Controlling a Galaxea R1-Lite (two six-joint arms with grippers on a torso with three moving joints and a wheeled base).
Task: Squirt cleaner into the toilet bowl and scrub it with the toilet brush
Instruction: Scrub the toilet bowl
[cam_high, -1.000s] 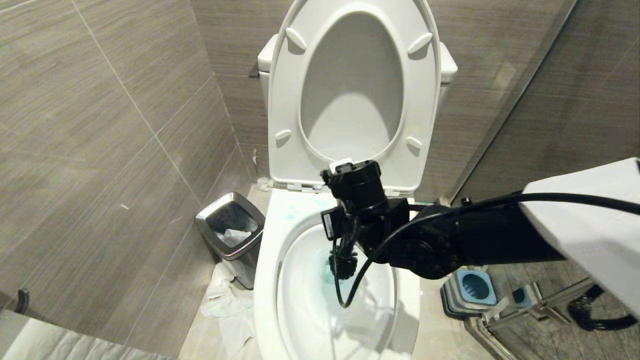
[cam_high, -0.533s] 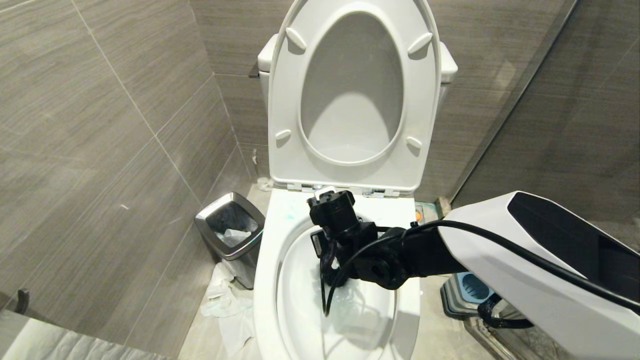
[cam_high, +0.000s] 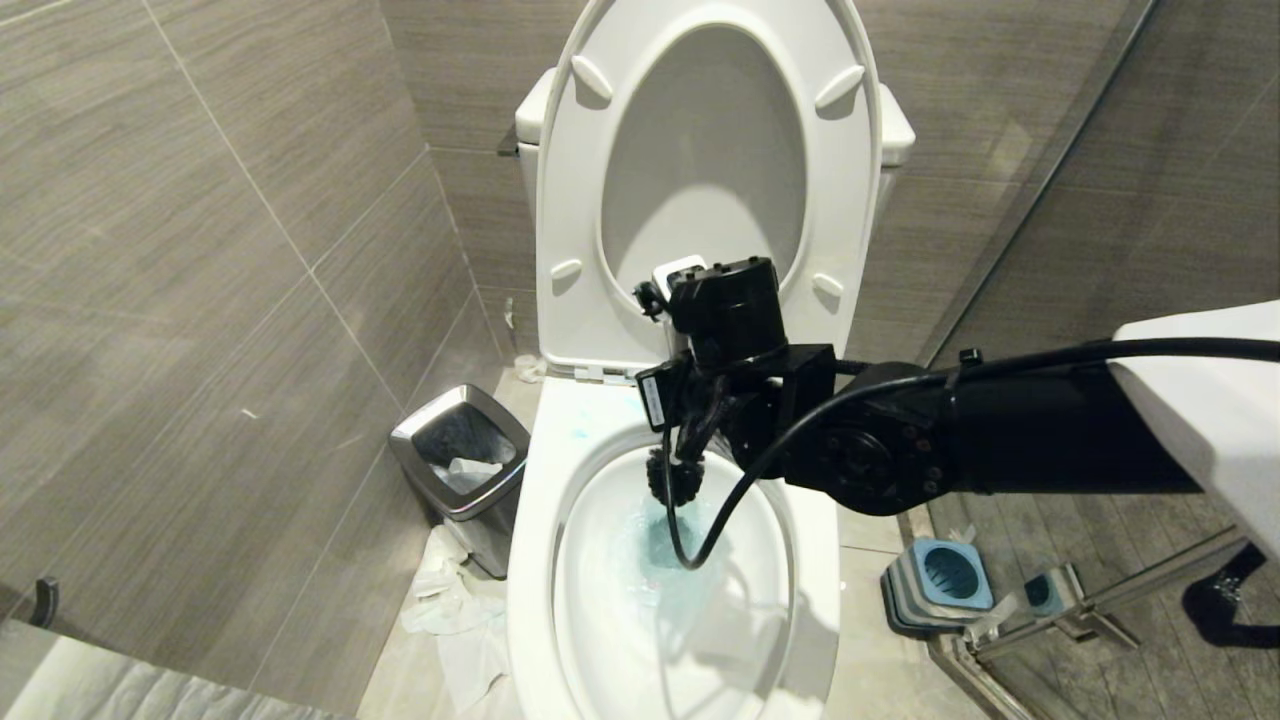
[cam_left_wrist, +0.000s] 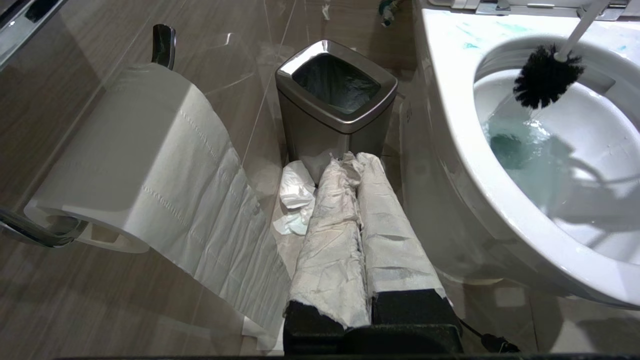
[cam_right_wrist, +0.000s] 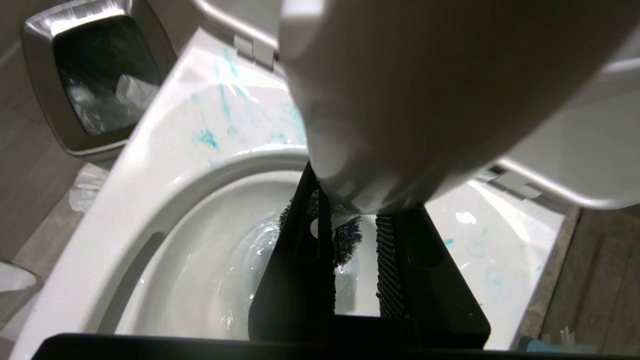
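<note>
The white toilet bowl (cam_high: 535, 520) stands with seat and lid raised. Cleaner (cam_high: 655, 545) tints its water turquoise and leaves blue smears (cam_right_wrist: 207, 137) on the back rim. My right gripper (cam_high: 700, 415) hangs over the back of the basin, shut on the toilet brush's pale handle (cam_right_wrist: 400, 100). The dark bristle head (cam_high: 675, 478) points down, just above the water; it also shows in the left wrist view (cam_left_wrist: 546, 82). My left gripper (cam_left_wrist: 352, 160) is parked low beside the toilet, shut, its fingers wrapped in white paper.
A steel-rimmed bin (cam_high: 460, 450) stands left of the toilet with crumpled paper (cam_high: 440, 600) on the floor by it. A toilet-paper roll (cam_left_wrist: 130, 160) hangs on the left wall. The blue-and-grey brush holder (cam_high: 940, 580) sits right of the toilet by a glass door frame (cam_high: 1050, 610).
My right arm pushed the brush down into the basin, then lifted it up and back toward the hinge. The bristle head has come out of the water.
</note>
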